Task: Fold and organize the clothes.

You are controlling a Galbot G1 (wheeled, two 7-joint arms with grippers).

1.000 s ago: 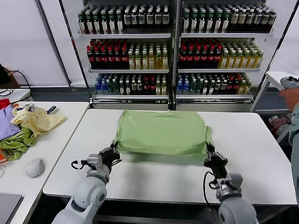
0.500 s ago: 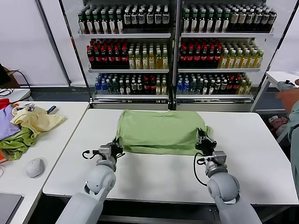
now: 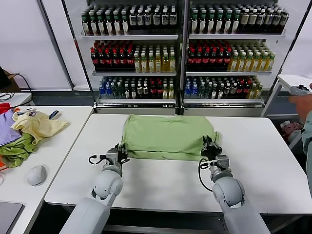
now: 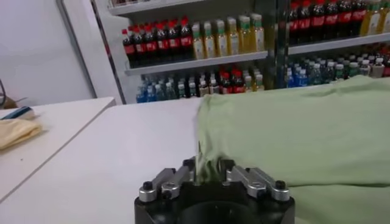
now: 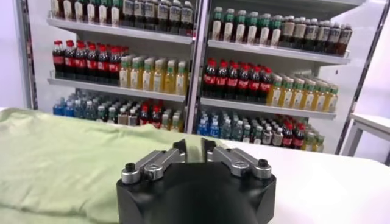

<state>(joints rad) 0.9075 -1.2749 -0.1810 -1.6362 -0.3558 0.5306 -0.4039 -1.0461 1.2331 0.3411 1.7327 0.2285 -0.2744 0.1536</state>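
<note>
Both grippers, left (image 3: 118, 152) and right (image 3: 209, 146), at the folded shirt's (image 3: 168, 137) near corners, fingers opening, bare table (image 3: 161, 183) in front.

Head view high, facing table (image 3: 161, 180), wrist views low, close, sharing shelves (image 3: 183, 36)

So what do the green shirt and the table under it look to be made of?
The green shirt: soft matte knit, probably cotton; it drapes limp, with shallow wrinkles and a rolled edge by the left gripper. The white table: a smooth, hard top, likely laminate or coated board; it looks flat, with a faint sheen in the left wrist view. The right gripper is at the shirt's other corner.
</note>
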